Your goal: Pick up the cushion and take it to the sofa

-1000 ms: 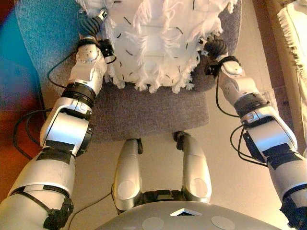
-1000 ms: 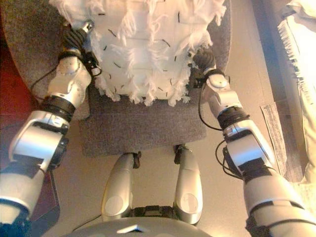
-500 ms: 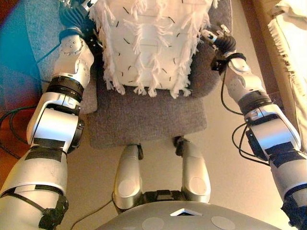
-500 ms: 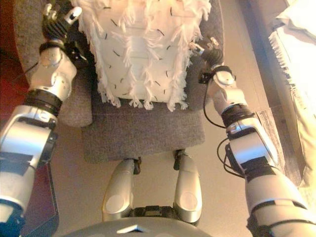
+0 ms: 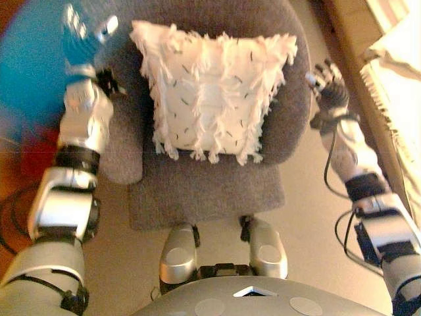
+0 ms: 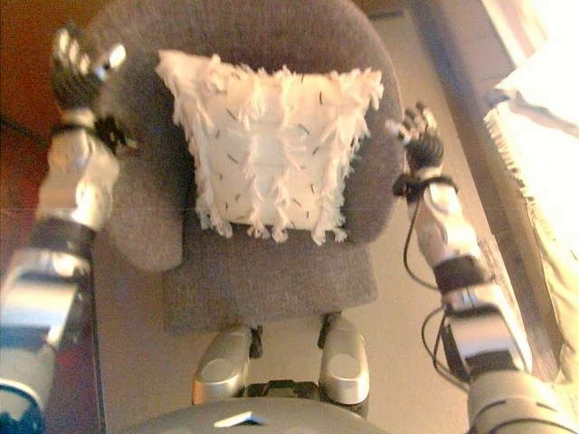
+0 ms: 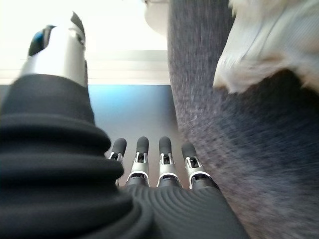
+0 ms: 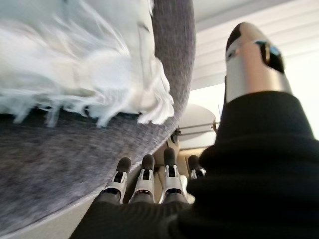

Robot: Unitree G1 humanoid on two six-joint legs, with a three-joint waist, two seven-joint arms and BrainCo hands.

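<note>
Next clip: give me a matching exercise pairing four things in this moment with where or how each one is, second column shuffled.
Things:
1. cushion
2. left hand
3. right hand
4. grey armchair

States:
A. open, clear of the chair's right side
B. propped against the backrest, touched by neither hand
C. open, raised by the chair's left arm
D. directly ahead, holding the cushion

Pairs: 1-B, 2-C, 3-A, 4-D

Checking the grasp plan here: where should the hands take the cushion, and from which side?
Probably by its two side edges, one hand from each side. The cushion leans wide and flat against the armchair back, too broad for one hand. The left hand and right hand are open, already flanking it, touching neither.
</note>
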